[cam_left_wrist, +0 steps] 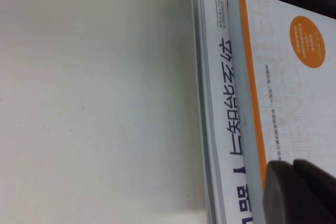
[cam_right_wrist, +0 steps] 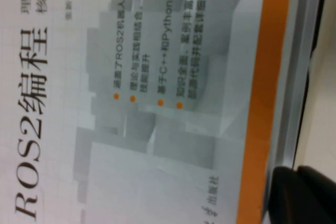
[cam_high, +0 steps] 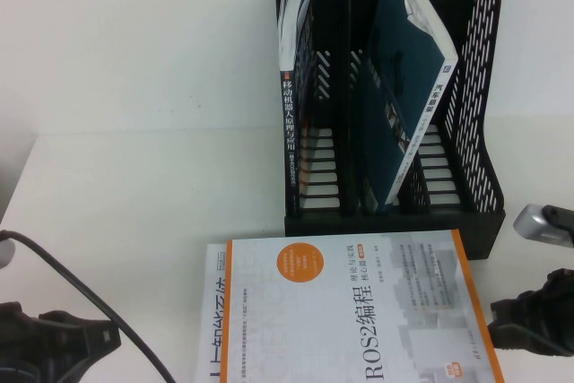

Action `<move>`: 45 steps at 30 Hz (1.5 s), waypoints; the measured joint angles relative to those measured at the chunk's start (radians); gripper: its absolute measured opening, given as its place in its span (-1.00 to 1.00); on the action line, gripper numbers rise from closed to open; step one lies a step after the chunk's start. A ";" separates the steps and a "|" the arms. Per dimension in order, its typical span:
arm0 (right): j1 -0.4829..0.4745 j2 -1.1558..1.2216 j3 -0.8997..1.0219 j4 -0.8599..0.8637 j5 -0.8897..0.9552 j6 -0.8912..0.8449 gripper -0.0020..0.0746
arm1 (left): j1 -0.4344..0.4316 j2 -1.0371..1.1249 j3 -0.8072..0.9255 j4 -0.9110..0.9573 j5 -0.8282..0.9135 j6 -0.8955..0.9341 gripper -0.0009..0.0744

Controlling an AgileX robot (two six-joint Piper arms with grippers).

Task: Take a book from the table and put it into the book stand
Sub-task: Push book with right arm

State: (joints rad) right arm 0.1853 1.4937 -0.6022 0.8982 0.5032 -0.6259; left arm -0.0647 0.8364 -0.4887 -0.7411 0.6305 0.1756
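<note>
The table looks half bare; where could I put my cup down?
The table is bare left of the book stand. Near the front it is crowded: the book on another book, with the shut left gripper and right gripper beside it.

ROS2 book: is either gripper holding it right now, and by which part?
Neither. The book lies flat on another book on the table. Left gripper and right gripper, both shut, hover to either side of it.
</note>
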 joint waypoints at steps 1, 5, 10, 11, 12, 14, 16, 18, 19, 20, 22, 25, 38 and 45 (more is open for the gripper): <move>0.000 0.000 0.000 0.002 0.002 0.000 -0.93 | 0.000 0.000 0.000 0.000 0.000 0.000 -0.99; 0.000 0.002 -0.009 0.015 0.022 0.000 -0.93 | 0.000 0.000 -0.002 0.000 -0.008 0.001 -0.99; 0.000 0.005 -0.044 0.045 0.066 0.000 -0.93 | 0.000 0.000 -0.002 0.000 -0.021 0.001 -0.99; 0.000 0.007 -0.051 0.049 0.068 0.000 -0.93 | 0.000 0.000 -0.002 0.000 -0.022 0.002 -0.99; 0.002 0.007 -0.056 0.056 0.070 0.000 -0.93 | 0.000 0.000 -0.002 0.000 -0.022 0.002 -0.99; 0.010 0.007 -0.060 0.063 0.070 0.000 -0.93 | 0.000 0.000 -0.002 0.000 -0.022 0.002 -0.99; 0.018 0.007 -0.065 0.064 0.068 0.000 -0.93 | 0.000 0.000 -0.002 0.000 -0.022 0.002 -0.99; 0.032 0.007 -0.069 0.067 0.056 0.000 -0.93 | 0.000 0.000 -0.002 -0.001 -0.031 0.002 -0.99; 0.043 0.007 -0.069 0.069 0.043 0.000 -0.93 | 0.000 0.000 -0.002 -0.009 -0.035 0.002 -0.99; 0.052 0.007 -0.069 0.069 0.028 0.000 -0.93 | 0.000 0.000 -0.002 -0.020 -0.041 0.002 -0.99; 0.067 0.007 -0.069 0.071 0.007 0.000 -0.93 | 0.000 0.000 -0.002 -0.039 -0.058 0.002 -0.99; 0.082 0.007 -0.072 0.075 -0.016 0.000 -0.93 | 0.000 0.000 -0.002 -0.067 -0.075 0.002 -0.99; 0.089 0.053 -0.122 0.117 0.010 0.009 -0.93 | 0.000 0.000 -0.002 -0.072 -0.130 0.011 -0.99; 0.089 0.024 -0.128 0.054 -0.008 0.047 -0.93 | 0.000 0.000 -0.002 -0.058 -0.088 0.016 -0.99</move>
State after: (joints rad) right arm 0.2744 1.5173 -0.7299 0.9524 0.4954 -0.5785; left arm -0.0647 0.8364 -0.4904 -0.7995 0.5429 0.1916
